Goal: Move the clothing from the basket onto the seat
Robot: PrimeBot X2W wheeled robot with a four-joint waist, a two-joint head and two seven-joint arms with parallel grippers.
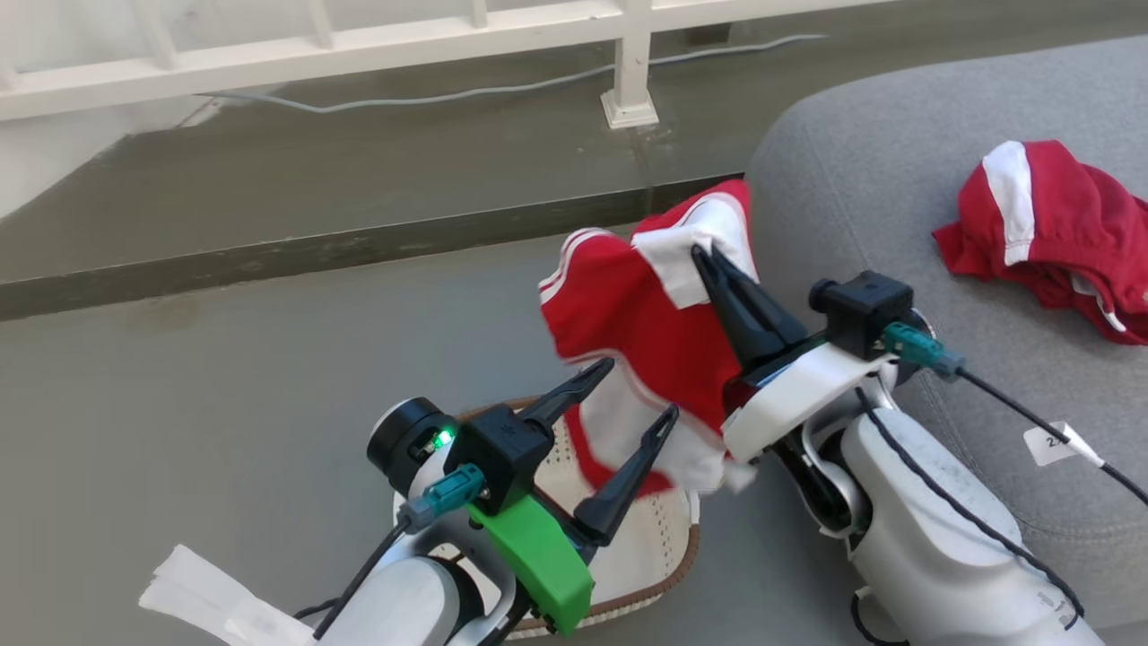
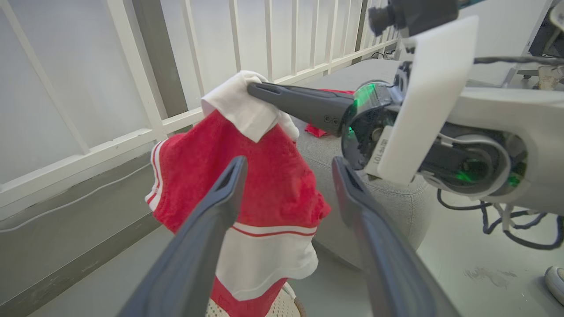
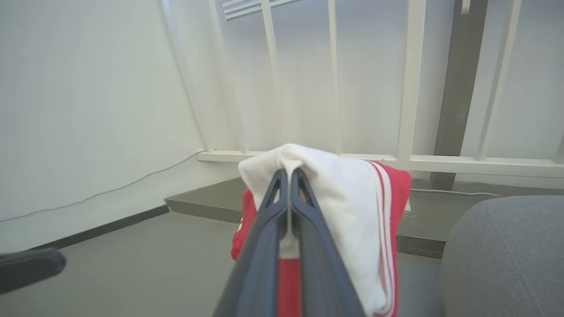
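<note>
A red garment with white trim hangs in the air above the basket, which stands on the floor. My right gripper is shut on the garment's white upper edge. The left gripper stands open just below and left of the cloth, its fingers apart with nothing between them. In the left wrist view the garment droops in front of those fingers, pinched by the right gripper. Another red piece of clothing lies on the grey seat at the right.
A white railing on a raised step runs along the back, with a grey cable on the step. A white paper tag hangs on the right arm's cable. White paper lies at lower left.
</note>
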